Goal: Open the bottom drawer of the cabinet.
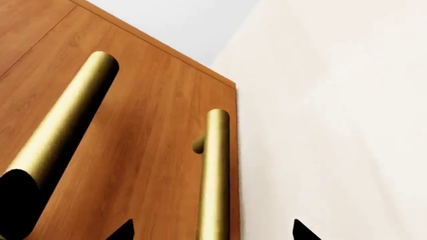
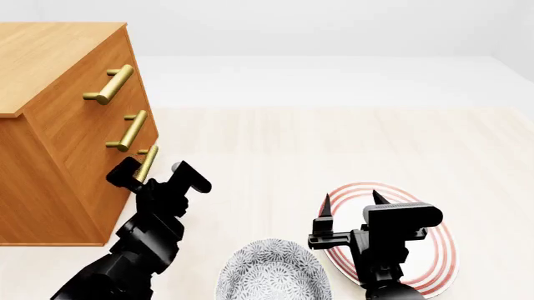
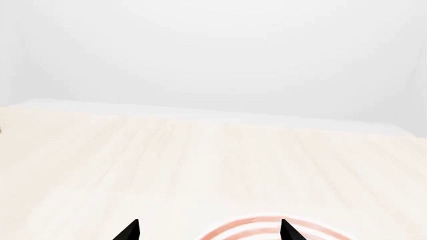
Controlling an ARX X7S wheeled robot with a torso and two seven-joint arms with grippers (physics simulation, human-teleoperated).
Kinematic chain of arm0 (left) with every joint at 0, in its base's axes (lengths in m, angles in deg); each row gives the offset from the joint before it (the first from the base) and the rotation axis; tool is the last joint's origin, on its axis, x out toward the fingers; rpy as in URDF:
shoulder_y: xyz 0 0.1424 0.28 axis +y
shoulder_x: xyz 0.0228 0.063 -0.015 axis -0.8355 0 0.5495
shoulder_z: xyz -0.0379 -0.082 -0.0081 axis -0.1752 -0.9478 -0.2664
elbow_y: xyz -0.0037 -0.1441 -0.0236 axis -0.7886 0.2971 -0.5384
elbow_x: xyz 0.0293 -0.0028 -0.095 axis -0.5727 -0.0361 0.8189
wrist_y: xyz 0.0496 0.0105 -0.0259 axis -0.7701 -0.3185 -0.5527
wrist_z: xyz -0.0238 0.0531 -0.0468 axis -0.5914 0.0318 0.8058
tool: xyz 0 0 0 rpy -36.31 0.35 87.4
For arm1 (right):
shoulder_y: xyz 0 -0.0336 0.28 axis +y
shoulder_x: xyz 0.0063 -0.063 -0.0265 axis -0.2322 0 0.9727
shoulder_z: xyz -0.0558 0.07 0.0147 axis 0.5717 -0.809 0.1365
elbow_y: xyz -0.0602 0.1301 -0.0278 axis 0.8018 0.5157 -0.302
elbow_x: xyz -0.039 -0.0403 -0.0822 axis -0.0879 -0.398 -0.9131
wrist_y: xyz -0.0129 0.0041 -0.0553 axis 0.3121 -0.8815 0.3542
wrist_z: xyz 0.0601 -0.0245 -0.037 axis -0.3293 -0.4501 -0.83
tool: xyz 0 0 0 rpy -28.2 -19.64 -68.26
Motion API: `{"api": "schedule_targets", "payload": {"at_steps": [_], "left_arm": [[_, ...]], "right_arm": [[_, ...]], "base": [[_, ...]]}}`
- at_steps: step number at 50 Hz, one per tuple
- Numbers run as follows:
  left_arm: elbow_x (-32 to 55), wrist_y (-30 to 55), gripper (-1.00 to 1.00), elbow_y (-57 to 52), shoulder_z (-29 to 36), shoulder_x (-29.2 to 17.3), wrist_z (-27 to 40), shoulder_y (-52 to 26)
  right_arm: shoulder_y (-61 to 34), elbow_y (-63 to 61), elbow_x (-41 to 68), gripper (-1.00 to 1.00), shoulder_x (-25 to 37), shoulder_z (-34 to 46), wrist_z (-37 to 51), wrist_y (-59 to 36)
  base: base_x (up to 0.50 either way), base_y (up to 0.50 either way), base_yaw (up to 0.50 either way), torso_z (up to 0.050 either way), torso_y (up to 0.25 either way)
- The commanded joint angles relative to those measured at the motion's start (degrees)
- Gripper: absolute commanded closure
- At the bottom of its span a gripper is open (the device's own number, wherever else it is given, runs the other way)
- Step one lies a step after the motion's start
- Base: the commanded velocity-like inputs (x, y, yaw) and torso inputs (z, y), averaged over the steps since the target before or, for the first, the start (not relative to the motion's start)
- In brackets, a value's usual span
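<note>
The orange-brown cabinet (image 2: 50, 75) stands at the left with three stacked drawers. All three look shut. The bottom drawer (image 2: 107, 206) has a brass bar handle (image 2: 147, 162), also seen close up in the left wrist view (image 1: 215, 170). My left gripper (image 2: 159, 175) is open, with this handle between its two fingertips (image 1: 123, 231) and no grip on it. The wrist view shows the left gripper (image 1: 213, 231) straddling the bar near the cabinet's (image 1: 147, 125) edge. My right gripper (image 2: 351, 203) is open and empty over the floor, away from the cabinet; it also shows in the right wrist view (image 3: 209, 231).
A red-ringed white plate (image 2: 426, 250) lies on the floor under my right gripper, also in the right wrist view (image 3: 267, 227). A grey patterned bowl (image 2: 271, 272) sits between my arms. The middle handle (image 2: 129, 130) and top handle (image 2: 109, 84) are above.
</note>
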Motion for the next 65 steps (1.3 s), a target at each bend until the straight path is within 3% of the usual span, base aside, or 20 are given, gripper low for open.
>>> {"api": "schedule_targets", "payload": {"at_steps": [1,53,54,65], "left_arm": [[0.5,1.3,-1.0,0.0,-0.5,-0.5,0.0,0.1],[0.1,5.3,-1.0,0.0,-2.3,-1.2,1.3,0.4],[0.1,5.1,1.0,0.0,-2.3,-1.2,1.4,0.4],[0.1,5.1,1.0,0.0,-1.8,-1.1,1.1,0.5]], "right_arm": [[-0.2,-0.3,0.2,-1.0,0.2,0.3,0.3,-0.3],[-0.2,0.6,1.1,-1.0,1.0,1.3,1.2,0.8],[-0.2,0.7,1.1,-1.0,1.0,1.3,1.2,1.0],[-0.4,0.4,1.3,-1.0,1.2,1.6,1.4,0.6]], "base": [[0.0,0.0,0.0,0.0,0.0],[0.0,0.0,0.0,0.0,0.0],[0.0,0.0,0.0,0.0,0.0],[0.0,0.0,0.0,0.0,0.0]]}}
